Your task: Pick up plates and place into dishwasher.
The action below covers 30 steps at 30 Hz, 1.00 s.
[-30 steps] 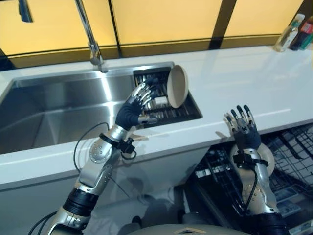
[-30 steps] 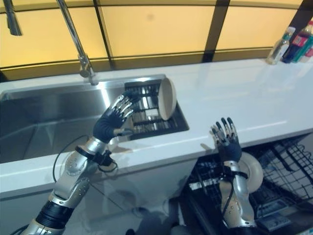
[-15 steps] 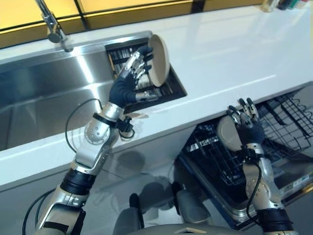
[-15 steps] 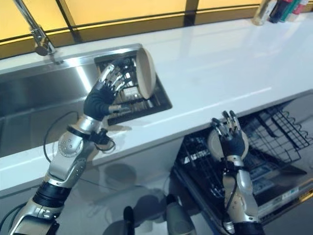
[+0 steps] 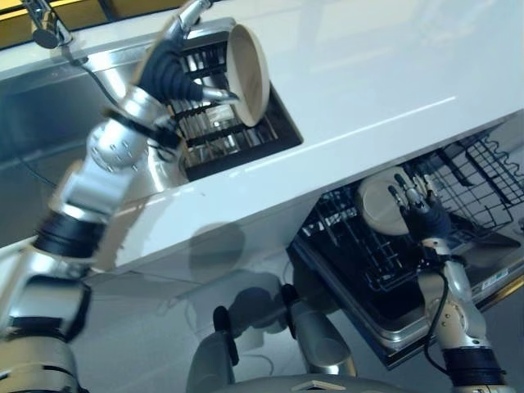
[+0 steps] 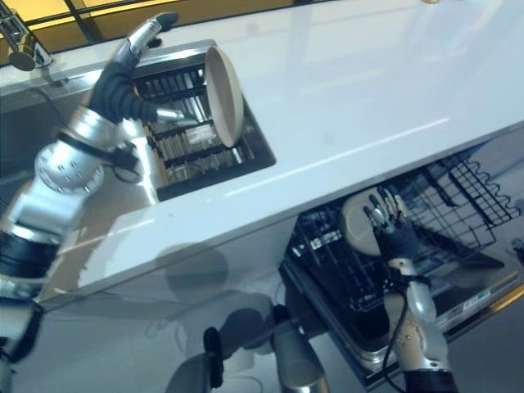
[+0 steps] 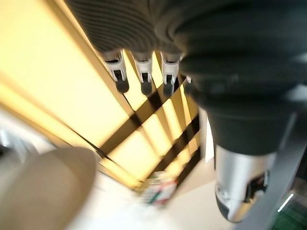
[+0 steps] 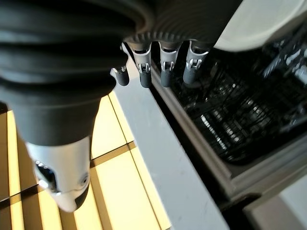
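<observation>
A beige plate (image 5: 250,61) stands on edge in the drying rack (image 5: 217,135) set in the sink. My left hand (image 5: 168,70) is raised right beside the plate's left face, open, its thumb reaching toward the lower rim; the left wrist view shows straight fingers (image 7: 142,72) and the plate (image 7: 48,187) past them. A second pale plate (image 5: 379,205) lies in the dishwasher's lower rack (image 5: 491,180). My right hand (image 5: 419,214) is open with straight fingers against that plate's right side; in the right wrist view the plate (image 8: 259,24) sits beyond the fingers (image 8: 165,72).
The white counter (image 5: 368,74) runs between the sink and the open dishwasher below it. A steel sink basin (image 5: 24,123) and faucet (image 5: 45,24) lie to the left. The black wire rack (image 8: 240,110) is pulled out over the dishwasher door (image 5: 409,327).
The camera has tilted down toward the dishwasher. My left hand moved beside the sink plate. My right hand dropped from the counter edge to the plate in the dishwasher rack.
</observation>
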Available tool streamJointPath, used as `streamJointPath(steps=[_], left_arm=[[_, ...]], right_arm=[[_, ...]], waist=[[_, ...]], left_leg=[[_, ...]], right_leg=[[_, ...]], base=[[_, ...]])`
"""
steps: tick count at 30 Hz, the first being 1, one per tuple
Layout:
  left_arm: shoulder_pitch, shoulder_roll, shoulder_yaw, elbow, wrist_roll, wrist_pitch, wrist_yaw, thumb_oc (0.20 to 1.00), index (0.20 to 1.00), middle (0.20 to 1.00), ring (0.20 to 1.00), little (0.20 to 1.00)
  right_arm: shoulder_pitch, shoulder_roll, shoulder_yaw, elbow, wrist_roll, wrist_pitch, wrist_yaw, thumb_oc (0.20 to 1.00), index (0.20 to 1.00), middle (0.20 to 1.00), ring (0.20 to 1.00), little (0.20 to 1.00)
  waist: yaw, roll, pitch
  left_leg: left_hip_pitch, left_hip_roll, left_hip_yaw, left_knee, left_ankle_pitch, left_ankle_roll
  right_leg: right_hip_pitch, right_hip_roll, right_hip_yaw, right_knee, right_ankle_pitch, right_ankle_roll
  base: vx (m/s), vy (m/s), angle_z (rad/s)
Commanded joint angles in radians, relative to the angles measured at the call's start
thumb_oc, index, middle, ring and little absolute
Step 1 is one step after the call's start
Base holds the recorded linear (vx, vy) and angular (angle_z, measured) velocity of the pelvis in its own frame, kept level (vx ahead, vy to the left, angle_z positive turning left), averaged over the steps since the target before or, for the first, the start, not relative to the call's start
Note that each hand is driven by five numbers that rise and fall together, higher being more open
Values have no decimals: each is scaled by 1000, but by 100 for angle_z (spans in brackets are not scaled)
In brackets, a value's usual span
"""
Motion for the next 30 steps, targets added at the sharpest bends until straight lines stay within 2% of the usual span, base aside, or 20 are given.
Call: streamJointPath(steps=[1,5,8,13,20,25,30], left_arm=[[-155,133,-79,130,236,-21,132,1000,1000,1000,1000,1000],[-272,244,-251,178,397,13,151,1000,1000,1000,1000,1000],[-330,272,-338,182,476,40,162,1000,1000,1000,1000,1000],[-458,263,-480,223,605,60,229,1000,1000,1000,1000,1000],[-562,243,-599,272,727,85,339,1000,1000,1000,1000,1000],[-631,229,-682,313,828,111,333,1000,1000,1000,1000,1000],[-697,230,-759,314,911,151,240,1000,1000,1000,1000,1000]], right_arm=[[6,-87,-87,-19,62,-24,75,1000,1000,1000,1000,1000],[26,-138,-101,10,90,-36,107,1000,1000,1000,1000,1000],[23,-168,-88,33,112,-58,113,1000,1000,1000,1000,1000],[4,-195,-59,40,140,-77,100,1000,1000,1000,1000,1000],[-5,-204,-30,40,154,-94,83,1000,1000,1000,1000,1000],[-18,-225,-25,45,165,-93,80,1000,1000,1000,1000,1000],[-26,-239,-22,38,175,-87,72,1000,1000,1000,1000,1000]], waist=[[-31,30,-26],[-46,37,-17],[-49,35,-6],[-56,29,18],[-71,25,32],[-83,23,38],[-92,22,51]], left_leg=[[16,29,29,6,-34,38],[3,28,28,21,-38,33],[-10,29,25,31,-39,29],[-39,33,24,42,-33,24],[-53,42,35,44,-22,20],[-65,48,45,48,-18,16],[-80,54,52,62,-18,13]], right_leg=[[-48,-12,8,-35,67,36],[-55,-20,15,-25,64,38],[-59,-25,15,-22,63,38],[-80,-25,13,-7,62,37],[-93,-20,13,2,63,32],[-104,-21,13,9,63,31],[-115,-23,9,18,64,30]], base=[[55,53,-1],[15,22,0],[0,0,0],[-16,-6,1],[-4,-9,0],[4,-4,-1],[-4,-3,-3]])
